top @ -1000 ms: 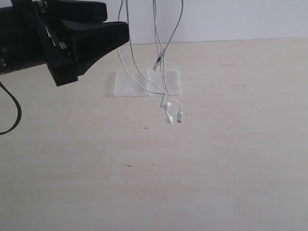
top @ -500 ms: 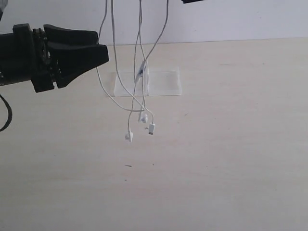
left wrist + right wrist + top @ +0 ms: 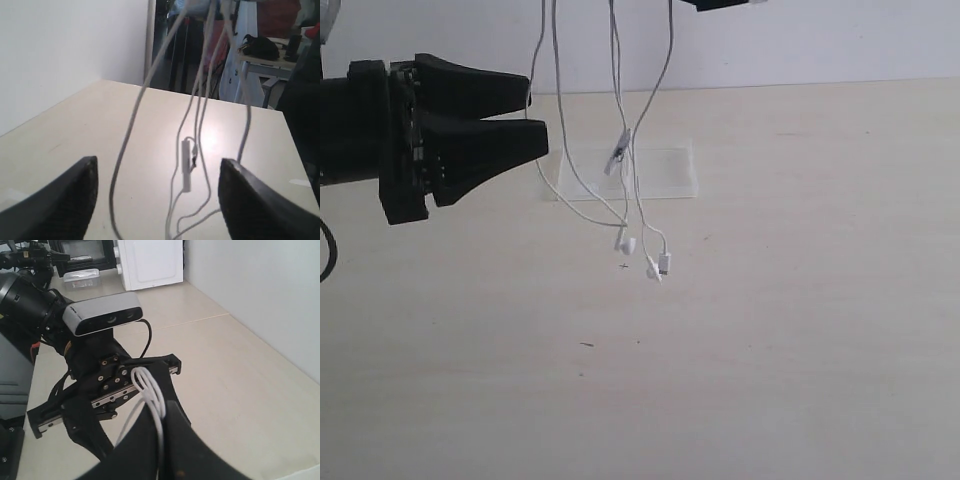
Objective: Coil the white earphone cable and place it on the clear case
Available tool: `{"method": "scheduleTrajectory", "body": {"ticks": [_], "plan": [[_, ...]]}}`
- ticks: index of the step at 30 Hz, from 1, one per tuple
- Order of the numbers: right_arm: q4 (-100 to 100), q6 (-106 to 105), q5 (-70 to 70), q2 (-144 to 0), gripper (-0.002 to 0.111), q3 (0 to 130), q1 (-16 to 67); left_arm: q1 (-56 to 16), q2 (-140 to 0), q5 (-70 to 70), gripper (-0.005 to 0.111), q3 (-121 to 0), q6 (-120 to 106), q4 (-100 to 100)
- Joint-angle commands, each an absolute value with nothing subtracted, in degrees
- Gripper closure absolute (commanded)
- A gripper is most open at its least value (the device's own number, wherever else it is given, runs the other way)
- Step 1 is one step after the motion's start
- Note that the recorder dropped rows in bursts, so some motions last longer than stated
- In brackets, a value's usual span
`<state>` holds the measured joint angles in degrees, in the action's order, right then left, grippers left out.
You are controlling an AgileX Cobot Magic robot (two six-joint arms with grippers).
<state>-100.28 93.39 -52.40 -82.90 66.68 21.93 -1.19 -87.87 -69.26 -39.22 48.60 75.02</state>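
Cable (image 3: 618, 150): thin, white, several long strands dangling, ends loose; hung from my right pincer (image 3: 161, 427), clamped on its loops; my left pincer (image 3: 538, 115) gaped wide just beside them.

No text, brand, number or sign can be read in any view. The flat transparent plastic case (image 3: 670, 172) near the far edge of the surface is too small to show print. The small inline remote (image 3: 186, 167) on the thin white earphone cable (image 3: 158, 407) is too blurred.
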Motion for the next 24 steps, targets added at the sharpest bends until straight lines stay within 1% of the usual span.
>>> {"method": "scheduleTrajectory", "body": {"ticks": [1,9,24], "plan": [[-99.95,93.17,-51.86,-85.49,0.108,67.3,21.93,-3.58,-87.34,-69.96,0.041,-39.46,47.23,74.71],[-99.95,91.97,-51.05,-86.22,0.108,67.3,21.93,-3.94,-86.72,-69.96,0.041,-39.46,47.11,75.93],[-97.42,90.16,-57.24,-86.22,0.108,69.48,21.93,-3.94,-86.72,-69.96,0.041,-39.46,46.42,74.23]]}}
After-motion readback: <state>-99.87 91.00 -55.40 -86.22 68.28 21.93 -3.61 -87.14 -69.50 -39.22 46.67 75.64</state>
